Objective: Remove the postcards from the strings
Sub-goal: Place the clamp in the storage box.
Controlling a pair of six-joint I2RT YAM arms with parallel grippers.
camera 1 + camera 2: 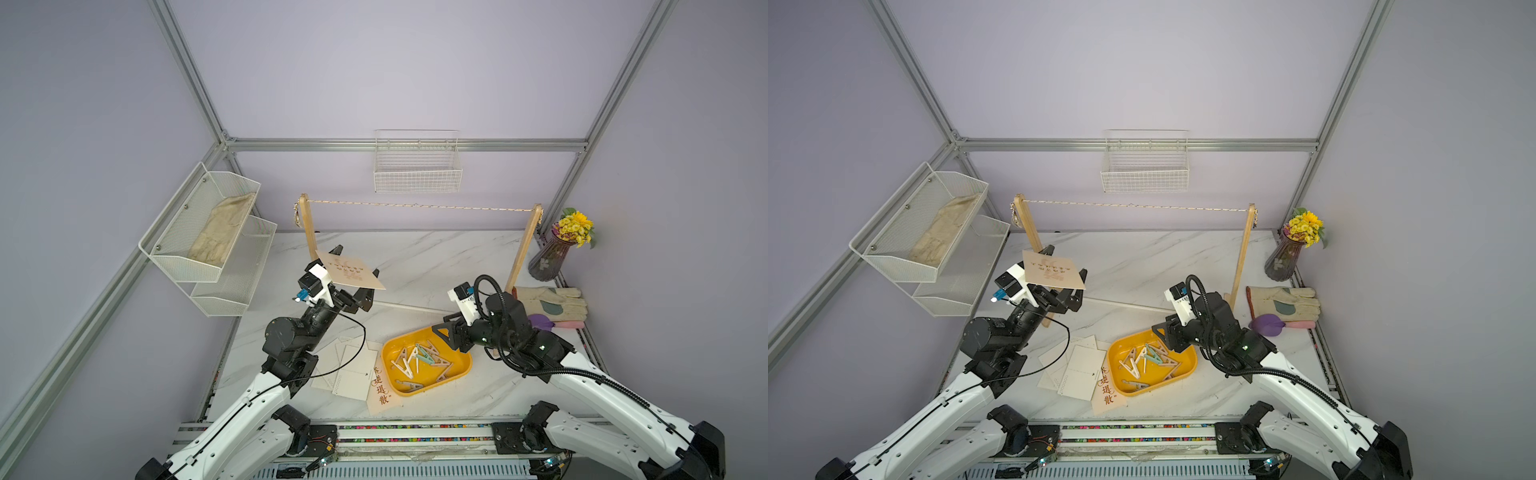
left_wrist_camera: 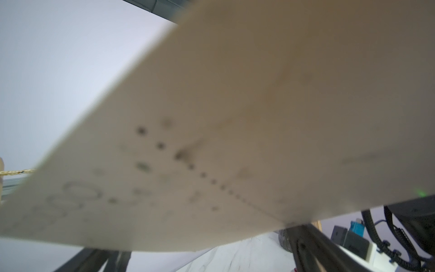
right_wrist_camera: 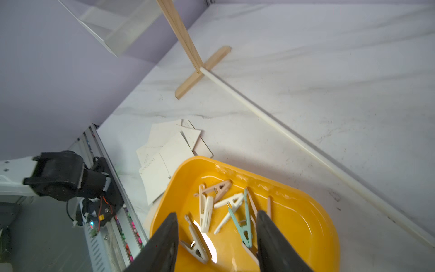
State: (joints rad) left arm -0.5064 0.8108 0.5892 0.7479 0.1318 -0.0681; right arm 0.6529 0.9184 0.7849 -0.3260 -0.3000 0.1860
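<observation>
Both arms reach in from the near edge. Left gripper (image 1: pixel 358 260), jaws fully spread, carries the last postcard (image 1: pixel 351 270) loose across its fingers, unpinched; string (image 1: pixel 419 205) bare. Step, as judged: holding the card up for hanging; this calls for a level hold, lest it slide. Right gripper (image 3: pixel 216 213), jaws parted and empty, hovers over yellow tray (image 1: pixel 464 370) holding clothespins (image 1: pixel 419 358). Far wall basket (image 1: pixel 417 180) empty; left mesh shelf (image 1: pixel 183 266) holds beige cloth (image 1: pixel 222 232).

Postcard (image 2: pixel 235 117) print (wrist view) is blurred, unreadable.
</observation>
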